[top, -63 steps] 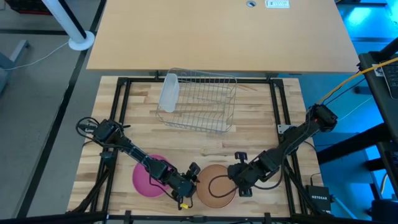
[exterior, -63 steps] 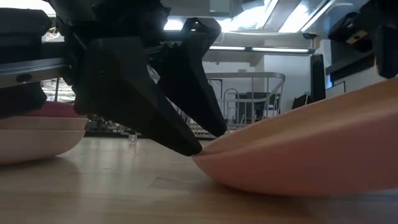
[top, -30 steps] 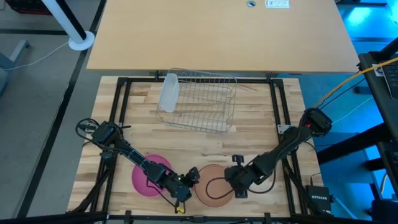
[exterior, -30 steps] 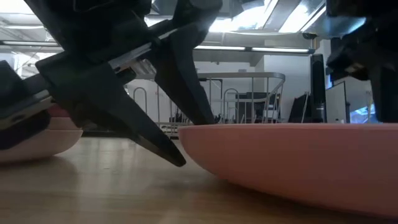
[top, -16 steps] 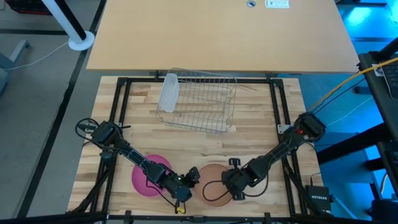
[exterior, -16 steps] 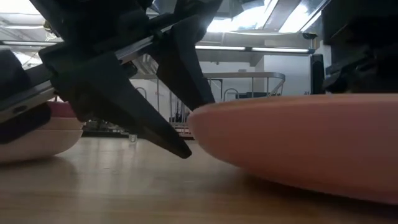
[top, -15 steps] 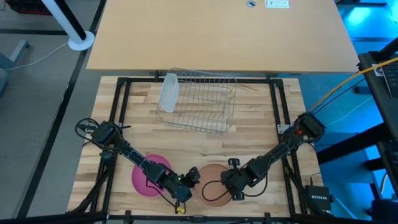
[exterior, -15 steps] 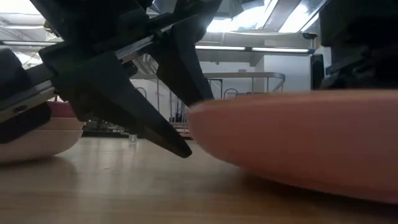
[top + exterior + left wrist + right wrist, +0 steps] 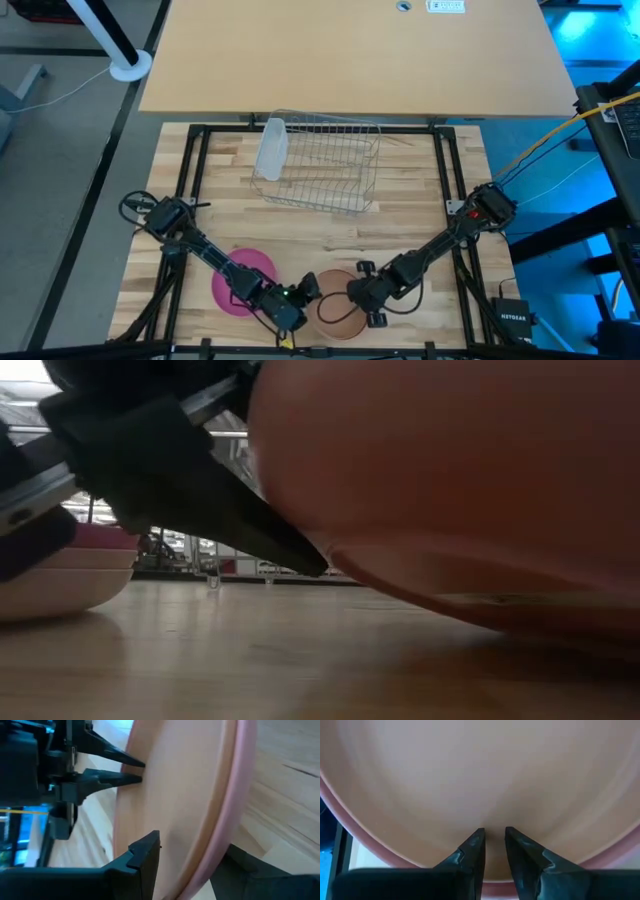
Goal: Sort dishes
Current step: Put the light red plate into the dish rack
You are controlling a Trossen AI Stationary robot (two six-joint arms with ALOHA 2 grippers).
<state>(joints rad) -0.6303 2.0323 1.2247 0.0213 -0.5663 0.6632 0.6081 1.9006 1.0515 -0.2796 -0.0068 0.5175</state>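
Two pincers grip the round, smooth matte tan plate (image 9: 340,312).

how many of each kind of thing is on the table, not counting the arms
plates: 3 (pink, tan, peach under the pink)
utensil holder: 1
wire rack: 1
total: 5

Even overhead light, blue glow at right edge, bright ceiling lamps backlighting low view, near tan-brown plate (image 9: 450,480) blurred, soft shadows on surface (image 9: 200,650)
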